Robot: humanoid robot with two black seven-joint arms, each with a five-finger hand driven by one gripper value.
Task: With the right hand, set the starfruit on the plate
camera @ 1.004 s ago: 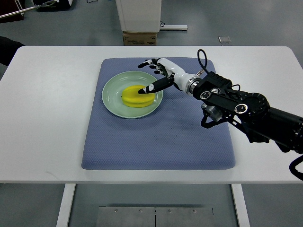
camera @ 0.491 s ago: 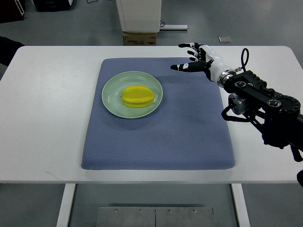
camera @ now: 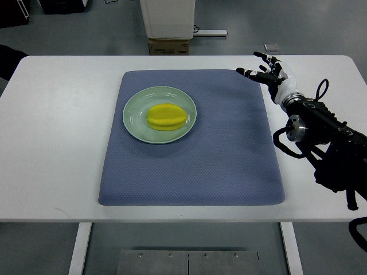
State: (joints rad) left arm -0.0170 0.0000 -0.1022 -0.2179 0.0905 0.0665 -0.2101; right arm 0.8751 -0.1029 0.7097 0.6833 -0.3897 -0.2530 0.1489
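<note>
Top view: the starfruit (camera: 166,117) lies on its side in the middle of the plate (camera: 133,121), which sits on the left half of the mat (camera: 195,166) spread over the counter (camera: 51,137). The fruit looks settled, inside the rim and touching nothing else.

The right hand (camera: 267,72) hovers over the mat's far right corner, well apart from the plate. Its fingers (camera: 248,72) are spread and loose, holding nothing, so the hand is released. The arm comes in from the right edge across the counter's right side. The left arm is not in view.

Judging by this layout, the placing itself is done: the fruit is on the plate and the hand is clear of it. The step in hand is the retreat. What remains calls only for drawing the arm off toward the right edge to a rest pose, keeping the hand high enough not to drag on the mat's corner. No further grasp seems needed.
</note>
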